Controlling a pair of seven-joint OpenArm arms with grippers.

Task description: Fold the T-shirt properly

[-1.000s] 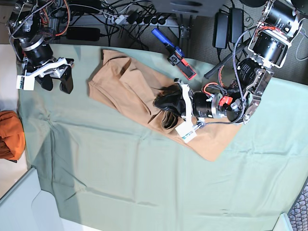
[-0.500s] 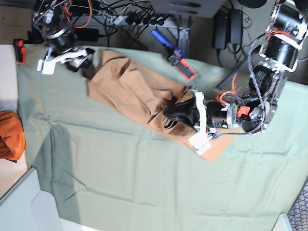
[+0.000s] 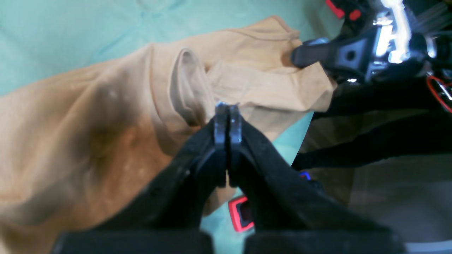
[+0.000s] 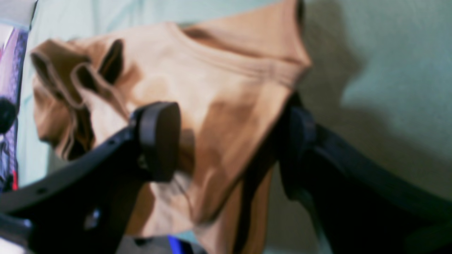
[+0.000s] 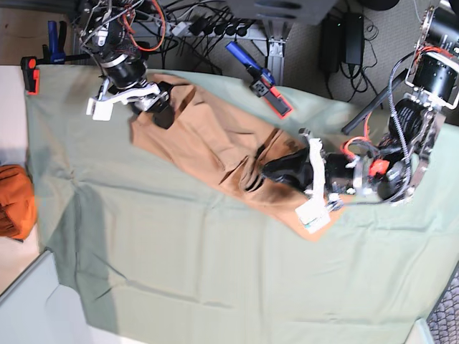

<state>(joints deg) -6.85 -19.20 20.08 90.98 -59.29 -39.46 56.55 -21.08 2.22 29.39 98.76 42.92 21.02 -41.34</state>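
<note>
Peach T-shirt (image 5: 208, 140) is lying crumpled diagonally across the green-clothed surface (image 5: 179, 265). My right gripper (image 5: 147, 104) has just swung in from the far corner and now straddles the shirt's top edge, jaws spread wide, nothing pinched yet. Left gripper (image 5: 276, 172) is clenched tight over the shirt's lower end; can't tell if it's got fabric. Looks like I'm lining up a two-handed spread.
</note>
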